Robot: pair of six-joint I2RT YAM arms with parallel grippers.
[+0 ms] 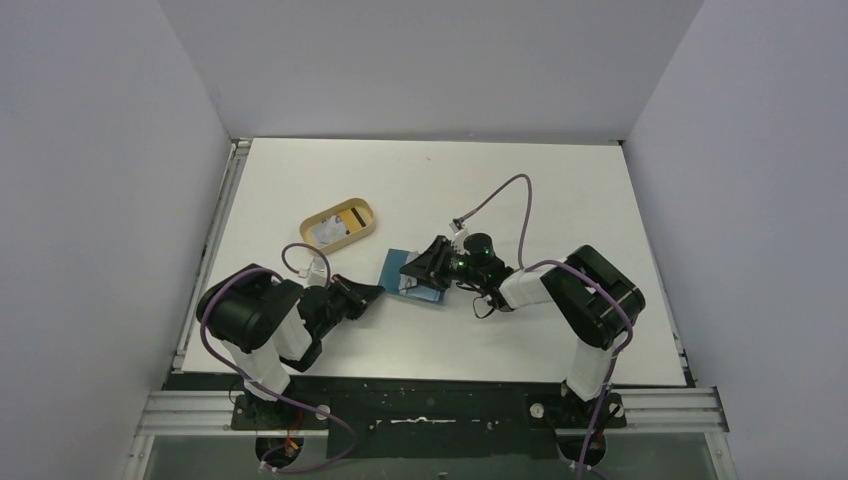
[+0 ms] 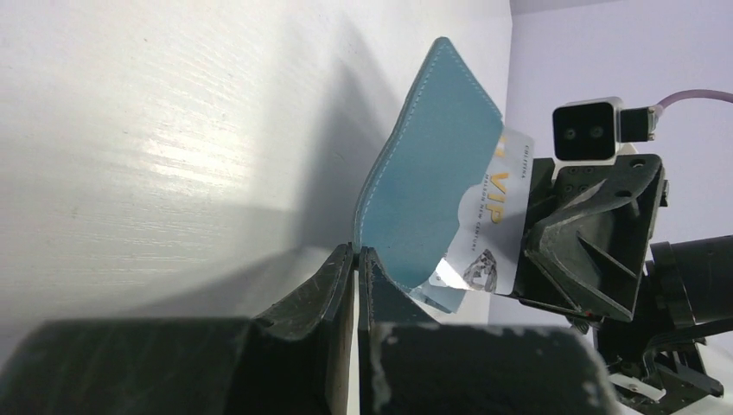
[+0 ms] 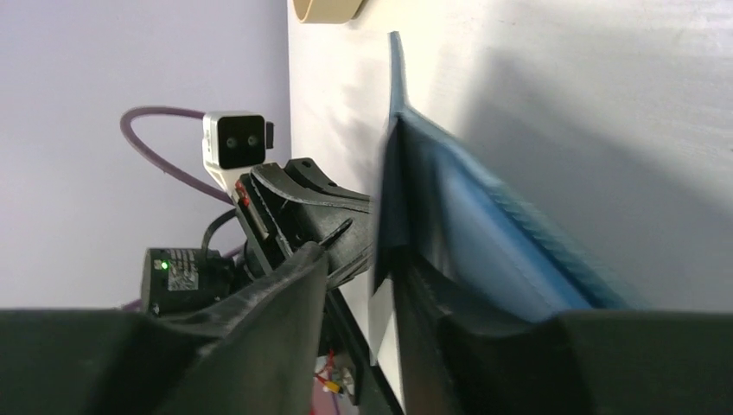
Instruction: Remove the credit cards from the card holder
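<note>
The teal card holder [image 1: 393, 266] is held up open over the table between my two grippers. My left gripper [image 1: 372, 292] is shut on its near edge [image 2: 357, 252] and holds one flap [image 2: 432, 164] tilted up. A white card printed "VIP" [image 2: 488, 225] sticks halfway out of the inner pocket. My right gripper [image 1: 420, 268] is at that card from the other side. In the right wrist view its jaws [image 3: 359, 259] stand apart around the card's white edge [image 3: 380, 311], which lies against one finger. The wallet [image 3: 467, 207] looks blurred there.
An oval tan tray [image 1: 366, 209] stands at the back left of the wallet, with a whitish card [image 1: 325, 232] and a yellowish one [image 1: 350, 217] inside. Its rim shows in the right wrist view [image 3: 328, 9]. The walls enclose the table.
</note>
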